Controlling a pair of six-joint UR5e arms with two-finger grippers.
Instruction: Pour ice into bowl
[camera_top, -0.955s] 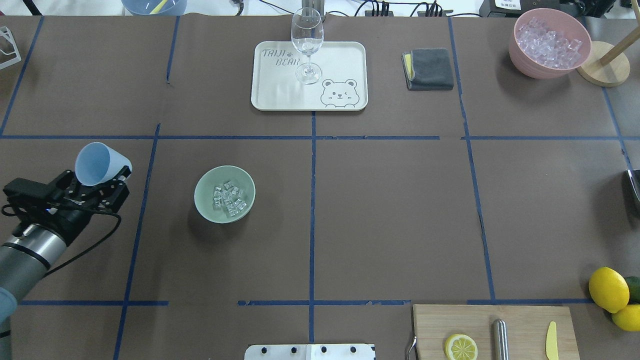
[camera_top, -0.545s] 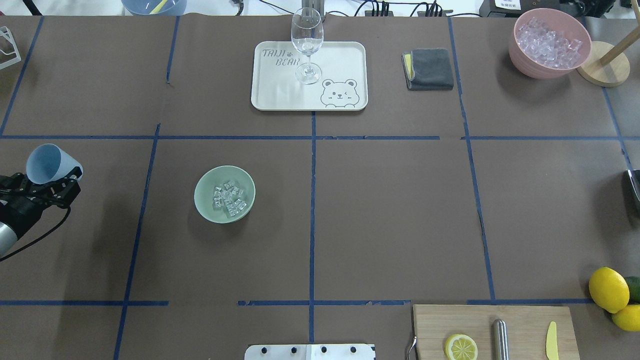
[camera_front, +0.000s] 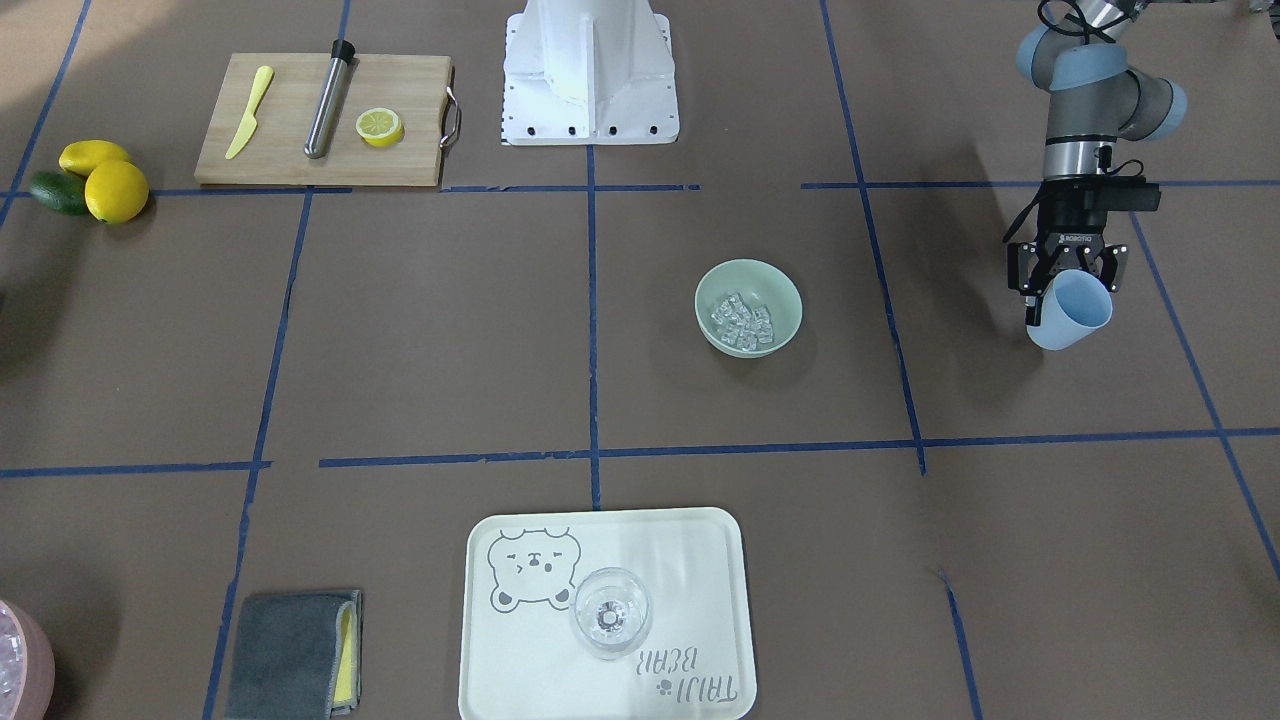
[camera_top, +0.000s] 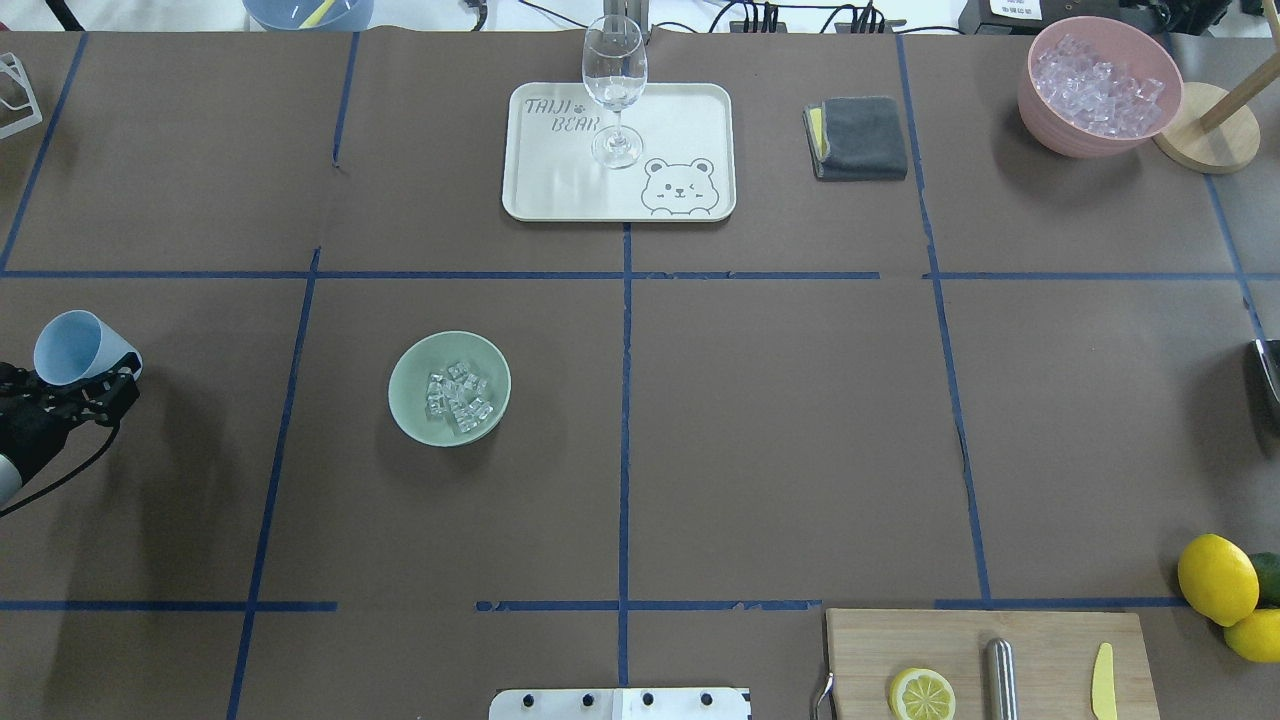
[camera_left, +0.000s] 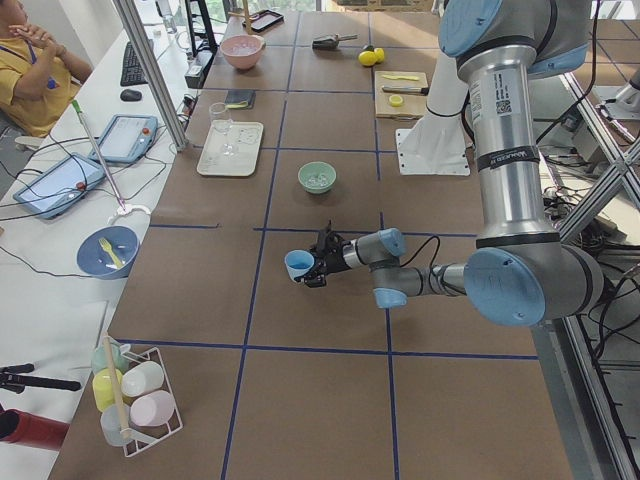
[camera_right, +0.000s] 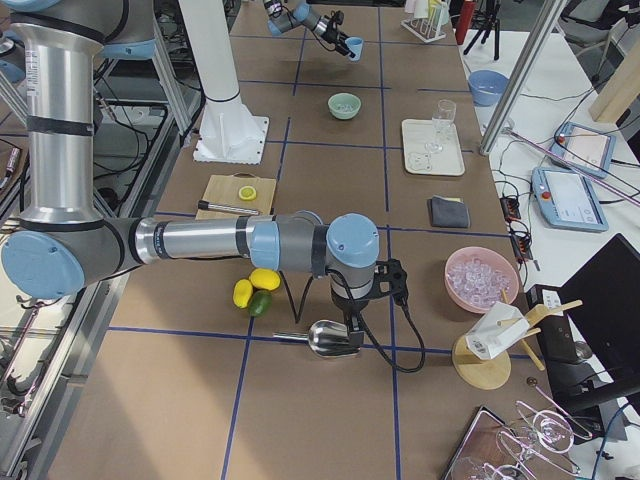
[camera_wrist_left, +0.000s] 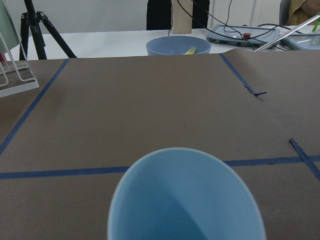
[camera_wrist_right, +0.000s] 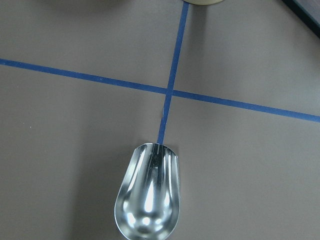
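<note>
Overhead, far left edge: left gripper (camera_top: 100, 388) clamped on blue cup (camera_top: 78, 346), pulled further left vs 1 s ago, well apart from bowl. Tilted, looks empty in wrist cam. Left of centre: bowl (camera_top: 449, 388) unmoved, ice (camera_top: 458, 398) piled inside. Pour prob. done, retreat underway. Far right: right gripper (camera_right: 351, 322) by scoop (camera_wrist_right: 147, 195), open.

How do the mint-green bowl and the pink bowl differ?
The mint-green bowl looks smaller than the pink bowl. The mint-green bowl holds a thin layer of ice; the pink bowl's heap nears its rim. The mint-green bowl sits mid-table, the pink bowl at a far corner. Both are round, holding clear ice.
</note>
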